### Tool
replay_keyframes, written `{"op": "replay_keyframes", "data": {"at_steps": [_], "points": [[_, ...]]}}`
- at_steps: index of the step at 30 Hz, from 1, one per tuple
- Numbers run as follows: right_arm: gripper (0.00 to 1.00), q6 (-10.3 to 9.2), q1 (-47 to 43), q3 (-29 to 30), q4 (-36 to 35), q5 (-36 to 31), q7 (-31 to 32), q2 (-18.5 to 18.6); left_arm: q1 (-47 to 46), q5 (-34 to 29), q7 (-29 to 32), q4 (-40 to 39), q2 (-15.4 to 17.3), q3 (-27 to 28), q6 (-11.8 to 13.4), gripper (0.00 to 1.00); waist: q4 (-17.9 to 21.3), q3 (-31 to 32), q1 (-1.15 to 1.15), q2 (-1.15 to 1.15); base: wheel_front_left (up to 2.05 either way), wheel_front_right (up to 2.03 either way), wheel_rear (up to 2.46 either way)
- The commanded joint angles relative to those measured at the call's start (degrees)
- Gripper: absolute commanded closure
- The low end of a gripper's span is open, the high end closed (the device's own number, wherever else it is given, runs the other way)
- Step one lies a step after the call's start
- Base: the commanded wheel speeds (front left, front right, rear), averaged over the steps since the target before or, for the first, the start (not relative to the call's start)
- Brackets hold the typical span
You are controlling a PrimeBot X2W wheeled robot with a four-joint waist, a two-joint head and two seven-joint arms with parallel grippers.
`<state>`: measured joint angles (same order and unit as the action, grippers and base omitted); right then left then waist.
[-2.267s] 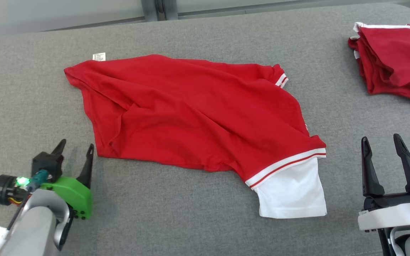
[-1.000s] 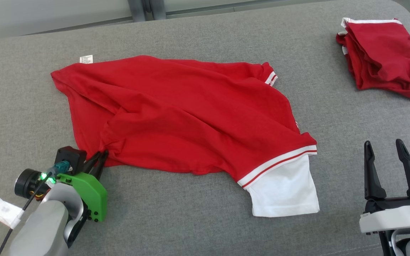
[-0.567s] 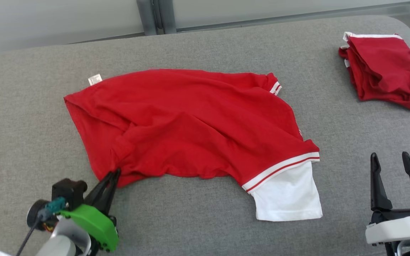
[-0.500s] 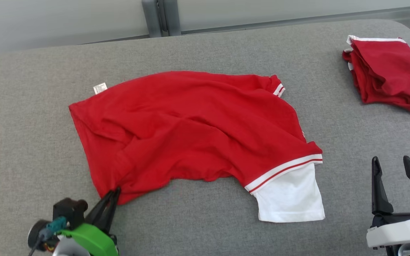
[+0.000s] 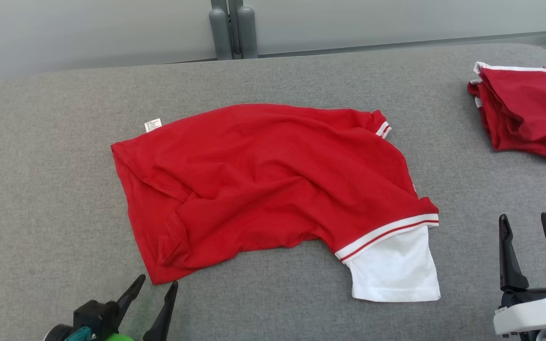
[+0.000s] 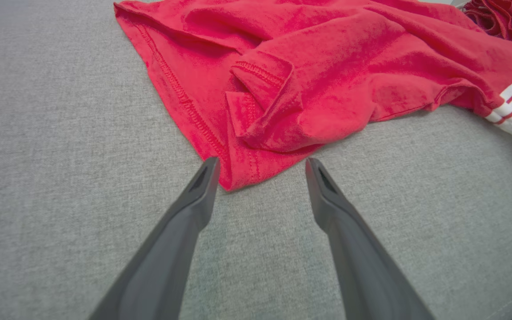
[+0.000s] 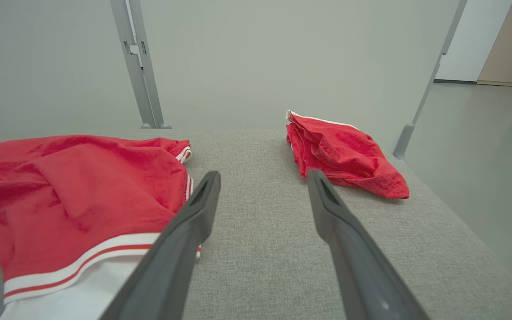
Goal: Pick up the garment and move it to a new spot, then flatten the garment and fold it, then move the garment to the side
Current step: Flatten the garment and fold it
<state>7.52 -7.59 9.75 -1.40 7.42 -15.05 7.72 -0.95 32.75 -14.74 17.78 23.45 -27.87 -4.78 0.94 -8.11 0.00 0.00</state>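
The garment is a red shirt with white-striped trim and a white panel at its lower right, lying spread and wrinkled on the grey padded surface. A small white label pokes out at its far left edge. My left gripper stands open just in front of the shirt's near left corner, nothing between its fingers; in the left wrist view that corner of the garment lies just beyond the left gripper. At the lower right my right gripper is open and empty, right of the white panel.
A second red garment lies bunched at the far right, also seen as a folded red pile in the right wrist view. Grey posts and a pale wall stand behind the surface. The surface's right edge drops to the floor.
My left gripper, shut on the shirt's near left corner, pulled it toward me, then opened and let go. The head camera shifted. The right gripper stayed open.
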Motion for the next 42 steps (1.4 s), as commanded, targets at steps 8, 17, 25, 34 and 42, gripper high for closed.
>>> {"op": "replay_keyframes", "data": {"at_steps": [8,17,25,34,42], "points": [[0.0,-0.06,0.76,-1.62,0.3,0.29,-0.17,0.33,-7.07,-2.7,0.78,3.55,0.37,-2.67,-1.43,0.0,0.93,0.3,0.0,0.0,0.0,0.0,0.0],[0.0,-0.06,0.79,-1.11,0.44,0.38,-0.17,-0.7,-11.14,-1.56,1.87,8.87,0.7,-4.27,-2.22,0.0,3.0,-1.25,0.0,0.0,0.0,0.0,0.0],[0.0,-0.06,0.87,-0.76,0.56,0.2,-0.17,-1.68,-11.81,0.1,2.4,10.86,1.4,-5.78,-2.6,0.97,3.41,-1.72,0.0,0.0,0.0,0.0,0.0],[0.0,-0.06,0.96,-0.61,1.01,0.17,-0.17,-2.25,-12.75,1.87,4.29,6.36,2.74,-7.47,-2.7,1.0,2.27,-0.84,0.0,0.0,0.0,0.0,0.0],[0.0,-0.06,-0.6,0.36,1.09,0.42,-0.17,-2.49,-8.86,5.34,8.41,-5.41,6.24,-5.33,0.07,1.0,1.03,0.48,0.0,0.0,0.0,0.0,0.0]]}}
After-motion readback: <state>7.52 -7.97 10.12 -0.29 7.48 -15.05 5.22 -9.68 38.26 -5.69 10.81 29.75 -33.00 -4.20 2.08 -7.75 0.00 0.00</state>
